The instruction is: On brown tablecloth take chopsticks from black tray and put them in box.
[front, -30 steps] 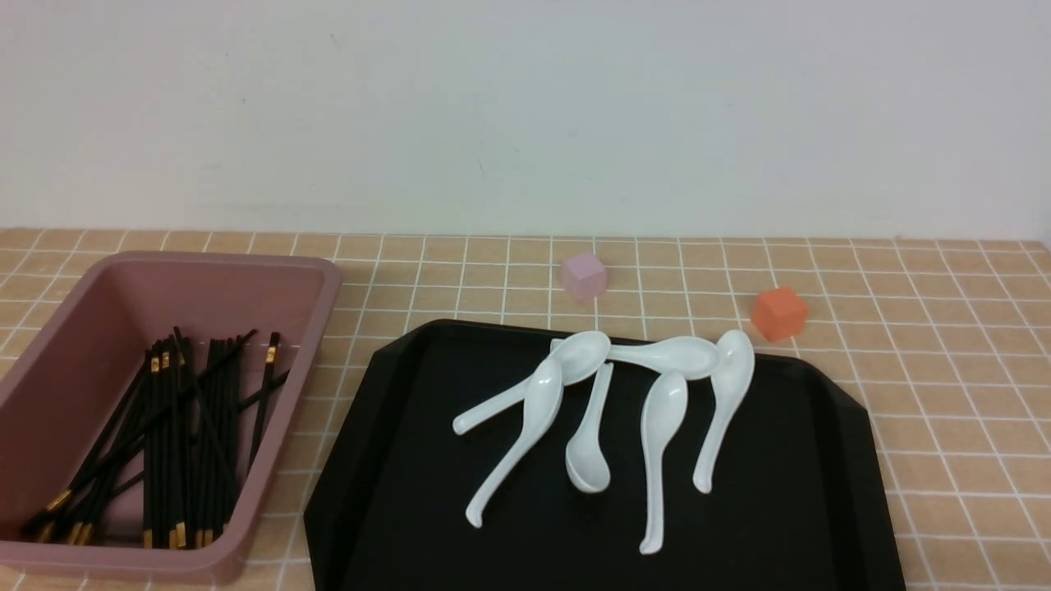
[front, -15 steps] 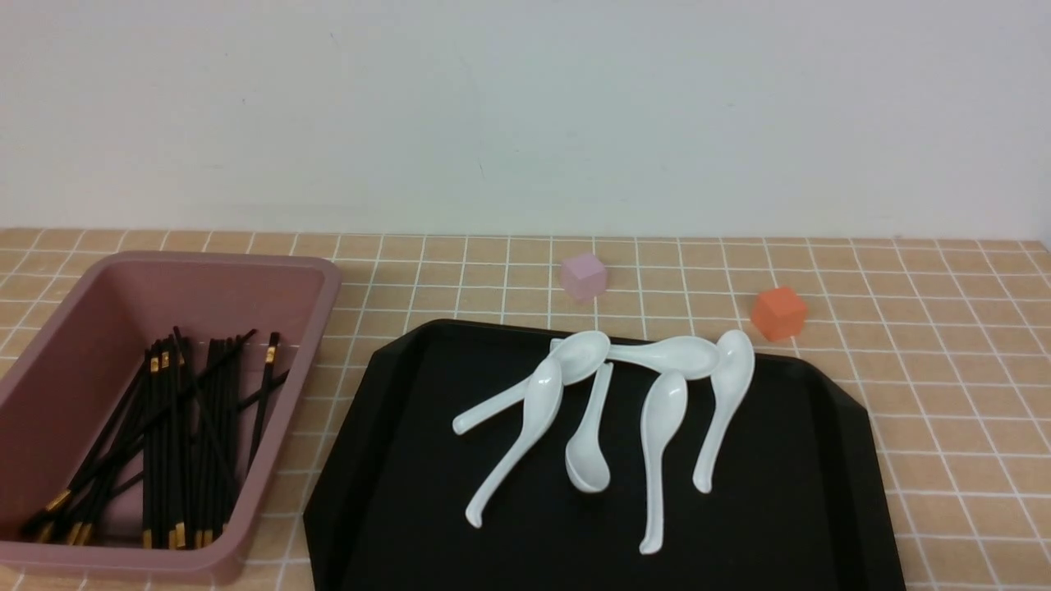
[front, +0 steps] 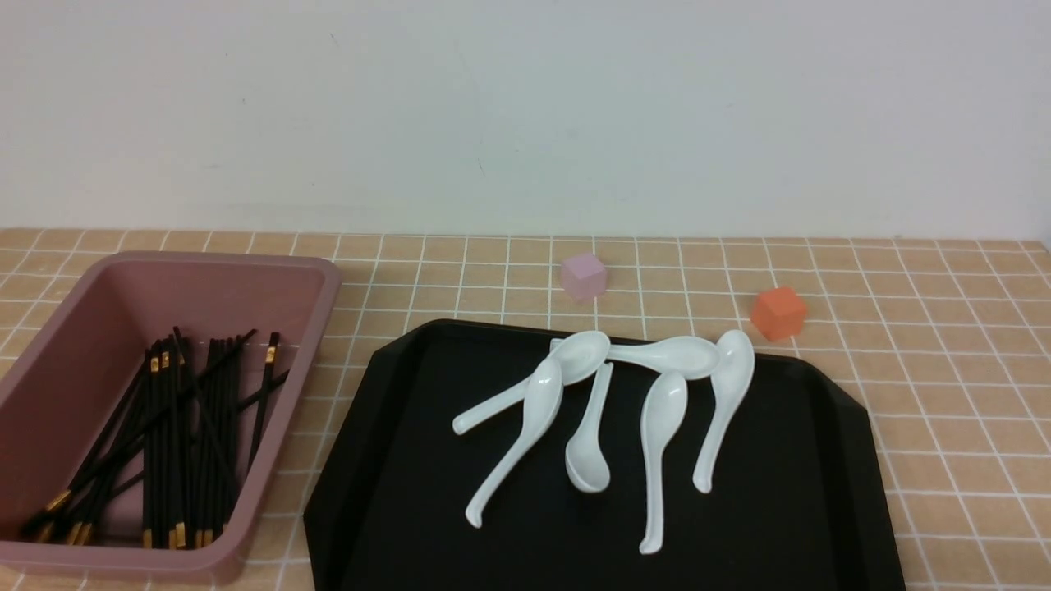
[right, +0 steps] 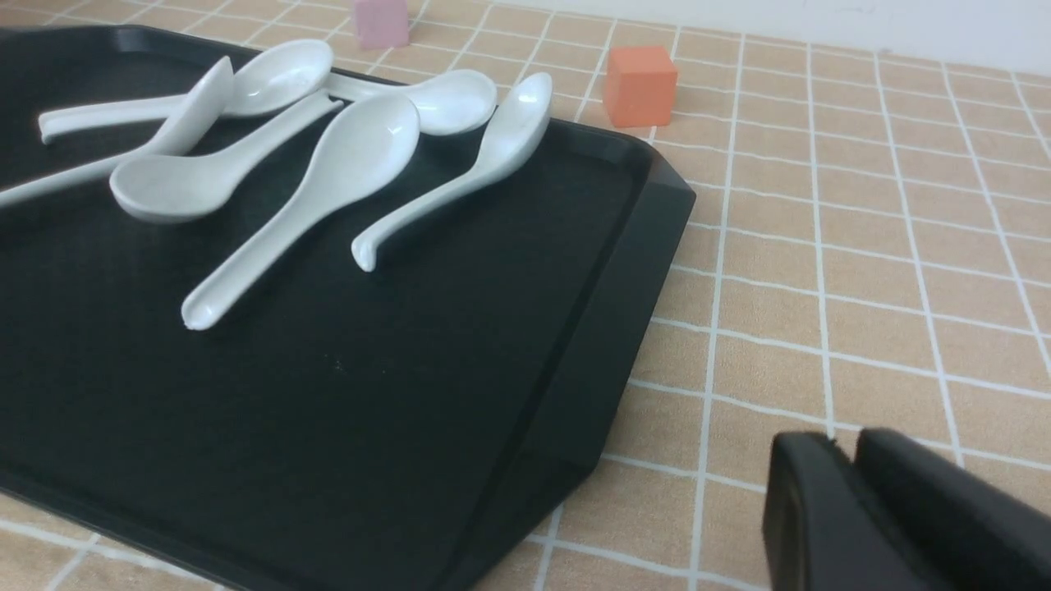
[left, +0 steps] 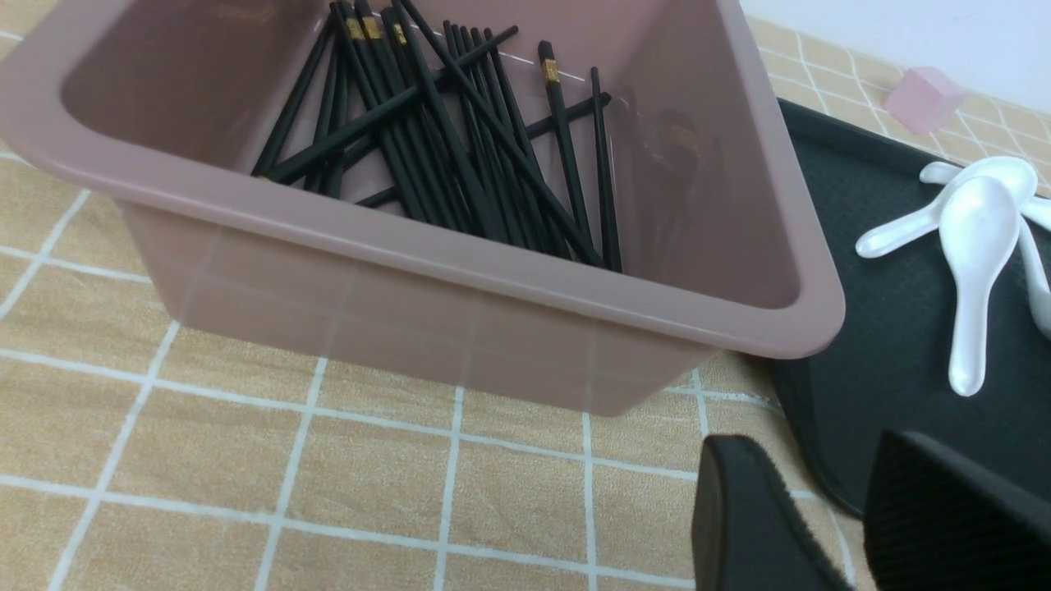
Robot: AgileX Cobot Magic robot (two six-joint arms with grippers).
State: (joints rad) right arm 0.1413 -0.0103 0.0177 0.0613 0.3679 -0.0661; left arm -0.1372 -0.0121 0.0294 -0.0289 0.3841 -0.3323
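Several black chopsticks (front: 176, 443) with gold bands lie in the pink-mauve box (front: 320, 283) at the left of the tablecloth (front: 944, 394); they also show in the left wrist view (left: 460, 139) inside the box (left: 493, 271). The black tray (front: 410, 492) holds only white spoons (front: 657, 419); no chopsticks show on it. My left gripper (left: 821, 484) is open and empty above the cloth, near the box's front corner and the tray's edge (left: 846, 410). My right gripper (right: 850, 447) is shut and empty over the cloth beside the tray (right: 591, 328). Neither gripper shows in the front view.
A small pink cube (front: 584, 276) and an orange cube (front: 778, 313) stand on the cloth behind the tray. A white wall runs along the table's far edge. The spoons also show in the right wrist view (right: 328, 156).
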